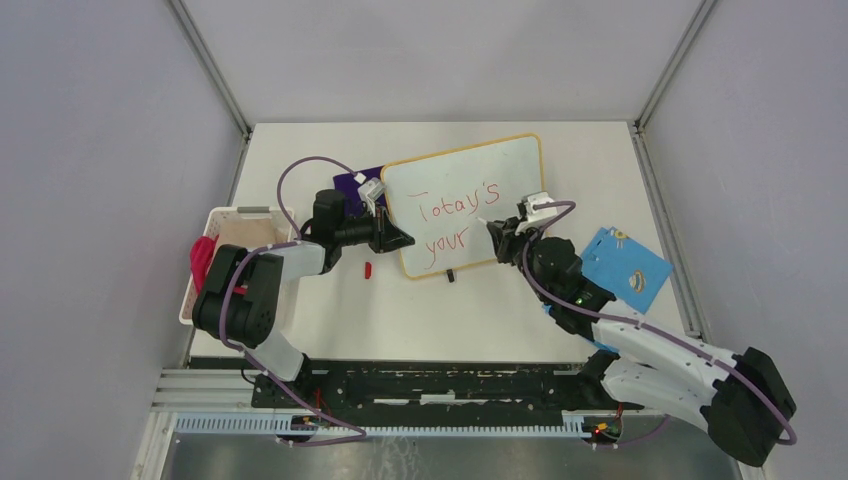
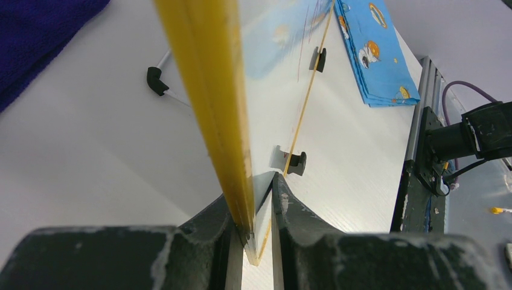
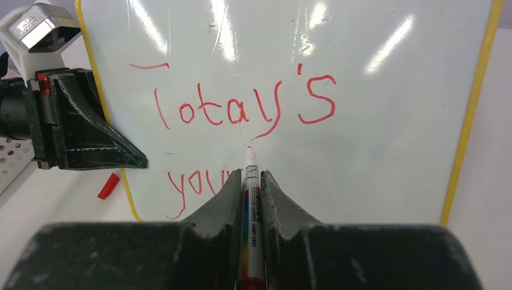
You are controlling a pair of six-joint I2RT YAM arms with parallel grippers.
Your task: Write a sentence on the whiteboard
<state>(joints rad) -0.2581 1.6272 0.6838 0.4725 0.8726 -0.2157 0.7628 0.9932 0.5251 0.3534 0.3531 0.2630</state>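
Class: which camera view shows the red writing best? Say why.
The right wrist view: the red writing faces the camera, large and readable. The top view shows it small but whole. The left wrist view sees the whiteboard edge-on, with only faint strokes showing.

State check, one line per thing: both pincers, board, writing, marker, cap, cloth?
left pincer: shut on whiteboard frame edge.
right pincer: shut on marker.
whiteboard: held by one edge.
sentence: unfinished, red, reads "Totay's your".
marker: uncapped, tip at the board; contact unclear.
red cap: off, lying on table.
blue cloth: folded, flat on table.
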